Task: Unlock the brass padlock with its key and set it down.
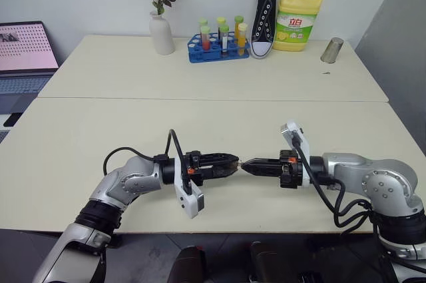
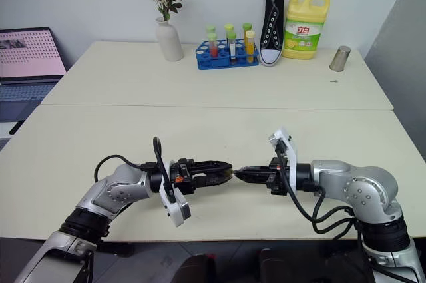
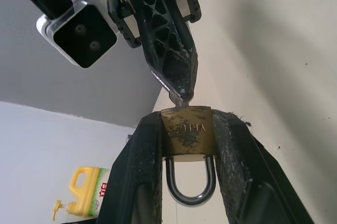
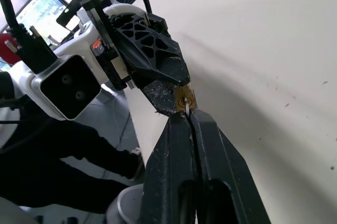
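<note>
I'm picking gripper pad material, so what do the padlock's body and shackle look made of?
The brass padlock body looks like brass: dull yellow metal, scuffed and dark-spotted, with stamped lettering. Its shackle looks like polished steel or chrome plating, silvery and reflective; which one is unclear.

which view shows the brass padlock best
The left wrist view: the brass padlock sits large between the left gripper fingers, shackle closed. The right wrist view shows just its keyhole face behind the right gripper. In the eye views it's hidden between the fingertips.
</note>
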Robot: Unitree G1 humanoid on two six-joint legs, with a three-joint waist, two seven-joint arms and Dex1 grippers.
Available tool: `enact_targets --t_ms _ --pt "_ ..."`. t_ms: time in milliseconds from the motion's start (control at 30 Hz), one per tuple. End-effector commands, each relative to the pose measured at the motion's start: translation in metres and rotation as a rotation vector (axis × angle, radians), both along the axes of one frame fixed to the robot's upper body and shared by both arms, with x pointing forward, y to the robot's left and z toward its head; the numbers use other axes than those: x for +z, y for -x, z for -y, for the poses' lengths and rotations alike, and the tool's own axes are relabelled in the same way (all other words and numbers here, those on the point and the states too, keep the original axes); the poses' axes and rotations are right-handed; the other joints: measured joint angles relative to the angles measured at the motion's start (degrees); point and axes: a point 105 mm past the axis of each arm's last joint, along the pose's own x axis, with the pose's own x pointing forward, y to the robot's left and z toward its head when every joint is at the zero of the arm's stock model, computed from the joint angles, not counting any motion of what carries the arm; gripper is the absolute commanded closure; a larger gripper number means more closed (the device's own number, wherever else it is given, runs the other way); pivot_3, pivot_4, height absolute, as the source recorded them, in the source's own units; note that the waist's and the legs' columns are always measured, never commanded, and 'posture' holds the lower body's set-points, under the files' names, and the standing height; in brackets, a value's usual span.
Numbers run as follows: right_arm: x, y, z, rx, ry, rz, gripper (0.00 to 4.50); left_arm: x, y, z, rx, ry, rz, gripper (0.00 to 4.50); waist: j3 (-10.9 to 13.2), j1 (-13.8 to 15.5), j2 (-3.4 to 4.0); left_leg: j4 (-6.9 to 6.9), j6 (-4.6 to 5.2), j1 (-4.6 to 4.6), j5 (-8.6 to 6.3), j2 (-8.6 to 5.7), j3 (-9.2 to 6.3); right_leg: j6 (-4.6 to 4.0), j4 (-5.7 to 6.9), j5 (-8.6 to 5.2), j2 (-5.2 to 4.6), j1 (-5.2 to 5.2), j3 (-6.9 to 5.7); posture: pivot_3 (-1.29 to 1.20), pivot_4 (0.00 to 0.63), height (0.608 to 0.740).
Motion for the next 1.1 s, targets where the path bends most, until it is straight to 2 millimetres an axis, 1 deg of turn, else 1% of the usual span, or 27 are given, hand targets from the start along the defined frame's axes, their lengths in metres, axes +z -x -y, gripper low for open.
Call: enact_targets --t_ms 33,100,167,267,467,633,800,967,1100 --pt "0.013 -0.006 0.002 -0.026 -0.055 -0.066 4.50 0.004 0.006 0.006 -0.041 0.010 0.036 3.53 0.00 -0.02 0.00 0.00 0.00 0.00 0.00 0.00 0.01 0.00 0.00 0.00 0.00 0.00 0.01 0.00 0.150 0.740" --pt "0.012 -0.009 0.004 -0.039 -0.064 -0.134 4.50 0.003 0.008 0.007 -0.046 0.005 0.041 3.53 0.00 -0.04 0.00 0.00 0.00 0.00 0.00 0.00 0.02 -0.01 0.01 0.01 0.00 0.00 0.01 0.00 0.150 0.740" --pt "0.013 -0.009 0.005 -0.032 -0.088 -0.203 4.50 0.001 0.009 0.008 -0.050 -0.002 0.042 3.53 0.00 -0.07 0.00 0.00 0.00 -0.01 0.00 0.00 0.01 -0.01 0.01 0.01 0.00 0.00 0.01 0.00 0.150 0.740" --pt "0.014 -0.006 0.005 -0.013 -0.094 -0.258 4.50 -0.001 0.009 0.008 -0.048 -0.005 0.043 3.53 0.00 -0.11 0.00 0.00 0.00 -0.03 0.00 0.00 0.02 -0.01 0.00 0.01 -0.02 0.00 0.02 0.00 0.150 0.740" --pt "0.016 -0.009 0.001 -0.028 -0.091 -0.297 4.50 -0.003 0.011 0.008 -0.048 -0.006 0.049 3.53 0.00 -0.15 0.00 -0.02 0.01 -0.04 0.00 0.00 0.02 0.00 0.00 0.00 -0.02 -0.02 0.03 0.00 0.150 0.740" --pt "0.015 -0.007 -0.001 -0.032 -0.078 -0.317 4.50 -0.003 0.011 0.008 -0.043 -0.009 0.054 3.53 0.00 -0.20 0.00 -0.02 0.01 -0.06 0.00 0.00 0.02 0.01 -0.01 0.00 -0.01 -0.02 0.03 0.00 0.150 0.740" --pt "0.015 -0.009 -0.003 -0.064 -0.096 -0.362 4.50 -0.004 0.012 0.008 -0.047 -0.010 0.059 3.53 0.00 -0.21 0.01 -0.03 0.01 -0.06 0.00 0.02 0.02 0.01 -0.01 0.00 -0.01 -0.03 0.03 0.00 0.150 0.740" --pt "0.015 -0.006 -0.005 -0.062 -0.103 -0.403 4.50 -0.005 0.013 0.007 -0.056 -0.016 0.065 3.53 0.00 -0.22 0.01 -0.02 0.01 -0.07 0.00 0.02 0.03 0.01 -0.03 0.00 -0.02 -0.03 0.04 0.00 0.150 0.740" --pt "0.016 -0.004 -0.007 -0.050 -0.094 -0.394 4.50 -0.005 0.012 0.007 -0.051 -0.017 0.066 3.53 0.00 -0.21 0.01 -0.03 0.01 -0.07 0.00 0.03 0.03 0.01 -0.03 0.00 -0.02 -0.03 0.03 0.00 0.150 0.740"
